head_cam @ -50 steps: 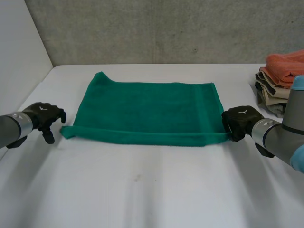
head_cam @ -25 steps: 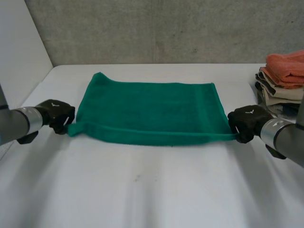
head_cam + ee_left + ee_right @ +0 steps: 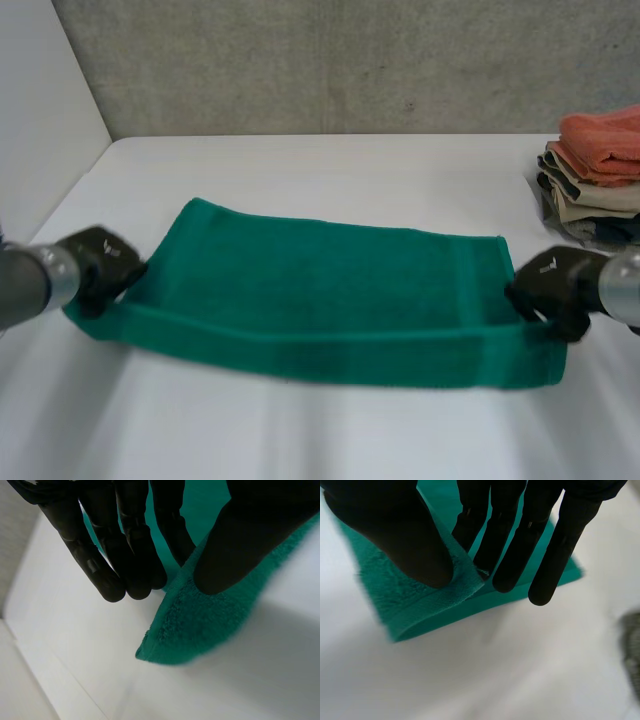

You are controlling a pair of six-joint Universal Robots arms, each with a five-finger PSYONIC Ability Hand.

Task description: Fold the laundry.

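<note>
Left hand (image 3: 100, 268), at the table's left side: thumb and fingers are pinched on the near left corner of the green towel (image 3: 320, 290). In the left wrist view the corner tip pokes out past the fingertips, above the white table (image 3: 300, 440).

Towel: deep green terry, spread wide across the middle of the table between the two hands, long side running left to right. The far edge lies flat. The near edge is held up at both corners and shows as a darker band along the front. A woven stripe crosses it near the right end.

Right hand (image 3: 555, 290): the thumb presses a fold of the near right corner against straight fingers, grasping it. A second layer shows beneath.

Far right, well apart from the towel: a stack of folded laundry (image 3: 600, 170), orange piece on top.
</note>
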